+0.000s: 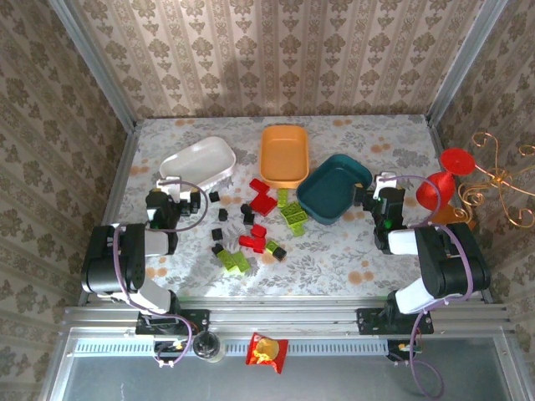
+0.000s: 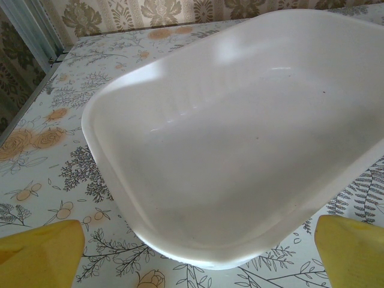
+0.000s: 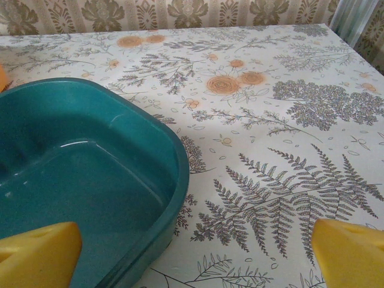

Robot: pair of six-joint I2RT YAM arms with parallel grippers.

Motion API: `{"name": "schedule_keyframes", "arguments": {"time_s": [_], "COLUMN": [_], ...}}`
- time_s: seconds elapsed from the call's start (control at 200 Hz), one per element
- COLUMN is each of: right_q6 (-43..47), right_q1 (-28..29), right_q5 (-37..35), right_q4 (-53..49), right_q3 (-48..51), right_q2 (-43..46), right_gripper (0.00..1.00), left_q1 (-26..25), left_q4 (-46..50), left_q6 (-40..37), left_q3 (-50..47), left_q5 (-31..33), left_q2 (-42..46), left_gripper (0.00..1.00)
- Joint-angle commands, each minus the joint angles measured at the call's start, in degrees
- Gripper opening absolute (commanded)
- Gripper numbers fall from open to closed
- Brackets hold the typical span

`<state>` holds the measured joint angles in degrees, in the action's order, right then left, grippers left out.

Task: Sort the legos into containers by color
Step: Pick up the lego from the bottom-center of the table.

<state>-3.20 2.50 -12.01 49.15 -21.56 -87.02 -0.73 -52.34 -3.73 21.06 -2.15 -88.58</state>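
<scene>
Your floral-print desk (image 1: 351,251) carries three containers along its far half: the white tub (image 1: 199,160) at left, the orange tub (image 1: 284,154) in the middle and the dark teal tub (image 1: 334,188) at right (the teal one sits at an angle). Your left pincer (image 2: 195,255) hangs at the white tub's near end, jaws spread wide, gripping nothing. Your right pincer (image 3: 195,255), equally wide and empty-handed, hangs over the teal tub's right rim. The legos (image 1: 264,200), red, lime green and black, lie scattered on the desk between the arms, just in front of the tubs.

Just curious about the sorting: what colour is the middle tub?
The middle tub is orange, clearest in the top external view.
</scene>
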Motion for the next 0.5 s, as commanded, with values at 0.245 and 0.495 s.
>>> {"name": "schedule_keyframes", "arguments": {"time_s": [0.245,0.495], "right_q6": [-0.4,-0.7], "right_q1": [0.0,-0.5], "right_q5": [-1.3,-0.5], "right_q4": [1.1,0.6], "right_q3": [-1.1,-1.2], "right_q2": [-0.5,-0.4], "right_gripper": [1.0,1.0], "left_q1": [-0.1,-0.4], "left_q4": [-0.5,-0.8], "left_q6": [-0.1,0.3], "left_q3": [1.4,1.3], "left_q5": [2.9,5.4], "left_q2": [-0.7,-0.6], "left_gripper": [1.0,1.0]}}
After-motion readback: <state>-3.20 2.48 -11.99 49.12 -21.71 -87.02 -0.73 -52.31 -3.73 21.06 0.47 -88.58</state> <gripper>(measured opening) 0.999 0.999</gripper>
